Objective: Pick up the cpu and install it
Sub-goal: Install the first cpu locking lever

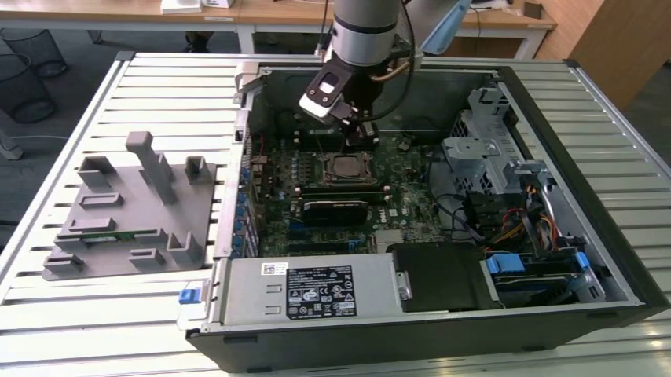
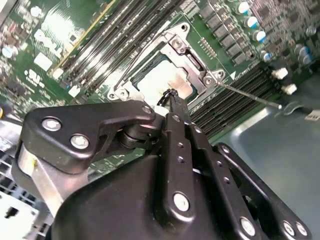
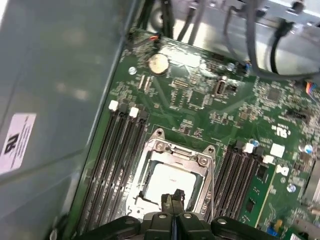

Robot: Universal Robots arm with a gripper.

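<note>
- claw [image 3: 174,197] closed, fingers pressed together with nothing between them; tips hover just above the cpu [image 3: 170,181], judged placed, not carried
- one cpu, shiny pale top, sits inside the socket frame [image 2: 192,62] on the motherboard [image 1: 404,169]; frame sits around it, likely to hold it seated
- computer case [image 1: 587,236] lies on its side on the slatted surface [image 1: 157,86], open, so the arm reaches in from above
- one grey fixture tray [image 1: 126,212] on the exterior view's left, well apart from the case
- memory slots [image 3: 112,150] flank the socket on both sides
</note>
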